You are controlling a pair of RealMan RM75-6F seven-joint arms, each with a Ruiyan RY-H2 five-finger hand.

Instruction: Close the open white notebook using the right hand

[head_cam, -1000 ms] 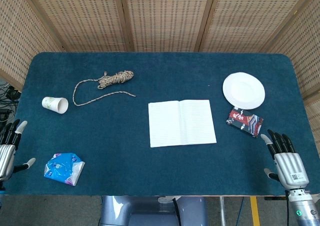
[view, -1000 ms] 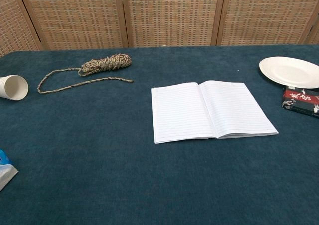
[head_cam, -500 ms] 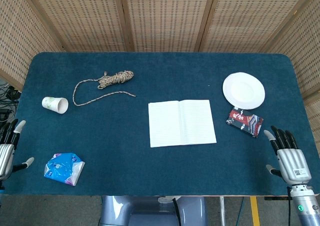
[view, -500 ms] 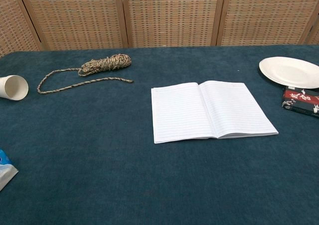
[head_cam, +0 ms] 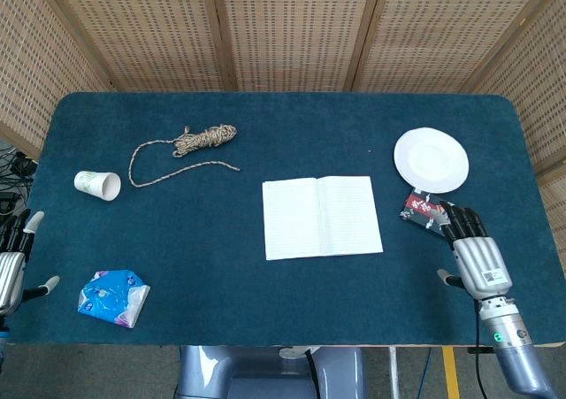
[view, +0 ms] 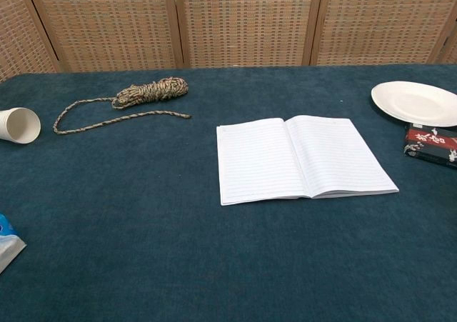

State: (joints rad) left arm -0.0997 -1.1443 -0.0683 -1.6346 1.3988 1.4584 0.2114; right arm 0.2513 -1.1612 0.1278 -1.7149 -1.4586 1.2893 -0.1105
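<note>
The white notebook (head_cam: pixel 321 217) lies open and flat at the middle of the table, lined pages up; the chest view shows the notebook (view: pixel 301 158) too. My right hand (head_cam: pixel 472 258) hovers near the table's front right, fingers apart and empty, to the right of the notebook with a gap between them. Its fingertips overlap the near end of a dark packet (head_cam: pixel 427 211). My left hand (head_cam: pixel 12 266) stays at the table's front left edge, fingers apart, holding nothing. Neither hand shows in the chest view.
A white plate (head_cam: pixel 431 159) sits behind the dark packet (view: pixel 433 144). A coil of rope (head_cam: pixel 199 141) and a tipped paper cup (head_cam: pixel 97 185) lie at the far left. A blue and white pack (head_cam: pixel 112 296) rests at the front left. Wicker screens stand behind the table.
My right hand has moved left and forward over the table, from the front right corner toward the dark packet. The left hand has barely shifted. The notebook has not moved.
</note>
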